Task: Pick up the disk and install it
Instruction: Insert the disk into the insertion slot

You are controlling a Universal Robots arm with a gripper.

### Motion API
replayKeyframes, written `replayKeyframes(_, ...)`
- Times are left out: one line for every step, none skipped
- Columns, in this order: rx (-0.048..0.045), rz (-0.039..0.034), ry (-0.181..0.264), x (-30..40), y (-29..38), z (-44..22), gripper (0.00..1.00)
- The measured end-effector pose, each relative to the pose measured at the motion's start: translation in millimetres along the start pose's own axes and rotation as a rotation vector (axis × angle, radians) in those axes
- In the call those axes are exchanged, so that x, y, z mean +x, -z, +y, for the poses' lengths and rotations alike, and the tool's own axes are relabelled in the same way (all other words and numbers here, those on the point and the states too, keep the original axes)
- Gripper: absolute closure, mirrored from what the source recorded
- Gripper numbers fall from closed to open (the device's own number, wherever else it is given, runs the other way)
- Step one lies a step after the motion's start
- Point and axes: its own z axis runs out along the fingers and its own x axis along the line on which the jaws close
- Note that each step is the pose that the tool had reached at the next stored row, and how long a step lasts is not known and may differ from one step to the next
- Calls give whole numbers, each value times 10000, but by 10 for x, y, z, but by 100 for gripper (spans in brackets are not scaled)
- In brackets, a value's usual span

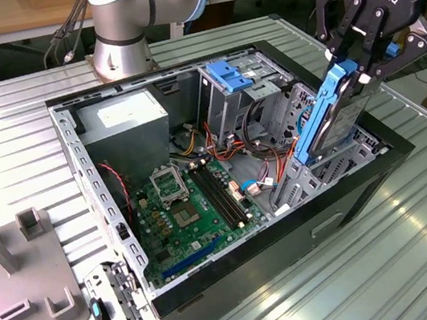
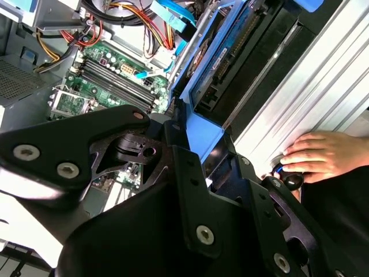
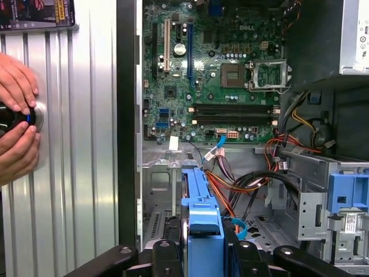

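– Disk [image 1: 329, 117] whereabouts?
– The bench [image 1: 13, 127] carries the open case [image 1: 240, 273]; disk stands tilted at the case's three o'clock side in the exterior view, lower end inside.
– And the hand [image 1: 354, 64]?
– Pinching the disk's upper end, at one o'clock of it.

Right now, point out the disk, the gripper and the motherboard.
disk [image 1: 319, 117]: exterior view, side of its blue carrier frame.
gripper [image 1: 355, 64]: exterior view, midway between its fingertips.
motherboard [image 1: 199, 221]: exterior view, bare green board.

At two o'clock the gripper [image 1: 359, 68] clamps the tilted disk [image 1: 325, 118], its lower end inside the open computer case [image 1: 238, 263].
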Motion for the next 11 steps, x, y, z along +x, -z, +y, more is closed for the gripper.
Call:
replayKeyframes(0, 1, -2, 0, -4, 0, 63)
replayKeyframes(0, 2, -3, 0, -8, -1, 63)
replayKeyframes(-1, 0, -4, 1, -15, -1, 63)
replayKeyframes(-1, -2, -5, 1, -21, -2, 63)
replayKeyframes(-1, -5, -6, 1, -27, -1, 63)
replayKeyframes(-1, -5, -5, 1, -30, -2, 63)
replayKeyframes(-2, -4, -10, 1, -31, -2, 63)
replayKeyframes(-5, -3, -20, 1, -32, -2, 63)
replayKeyframes(-8, -3, -28, 1, -32, -2, 63)
replayKeyframes(-12, -5, -30, 1, -33, -2, 63)
replayKeyframes(-17, -7, -31, 1, -31, -3, 63)
